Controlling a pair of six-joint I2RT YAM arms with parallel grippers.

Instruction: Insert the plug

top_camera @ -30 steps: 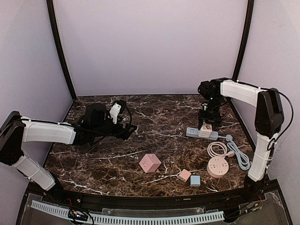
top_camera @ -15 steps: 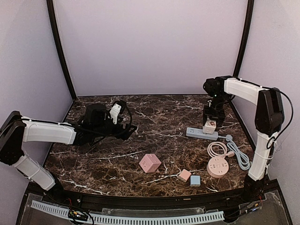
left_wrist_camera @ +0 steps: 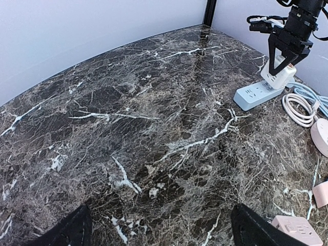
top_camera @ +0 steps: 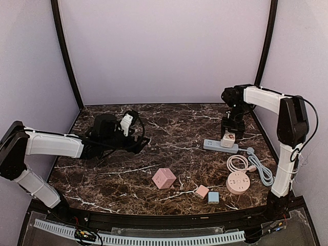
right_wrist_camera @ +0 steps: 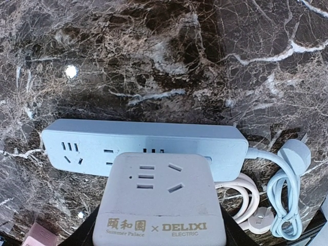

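Marble, dark brown with white veins, makes up the table point(top_camera: 169, 123) I work on. Pale lilac walls point(top_camera: 164, 51) close it in, with a black post point(top_camera: 64, 51) rising at the back left corner and a second post point(top_camera: 266, 46) at the back right. My left gripper point(top_camera: 139, 138) reaches out over the left part of the slab, its jaws spread wide above bare stone. Well to the right of those jaws, nearer my bases, sits a pink cube socket point(top_camera: 164, 178). Further right lie a small pink block point(top_camera: 202, 191) and a small blue block point(top_camera: 213, 197), just beside each other. Directly below my right gripper point(top_camera: 229, 134) the pale blue power strip point(top_camera: 212, 145) lies flat on the marble, its sockets facing up. My right jaws point straight down and pinch the plug point(right_wrist_camera: 160, 200), a white square adapter with sockets on its own top face. It sits over the strip toward the right end, and I cannot tell whether its pins are seated. The strip's blue cord point(top_camera: 264, 171) loops off to the right of those jaws and back toward my base. Just beside that cord, a white cord point(top_camera: 237, 163) coils next to a round pink socket point(top_camera: 238, 182).
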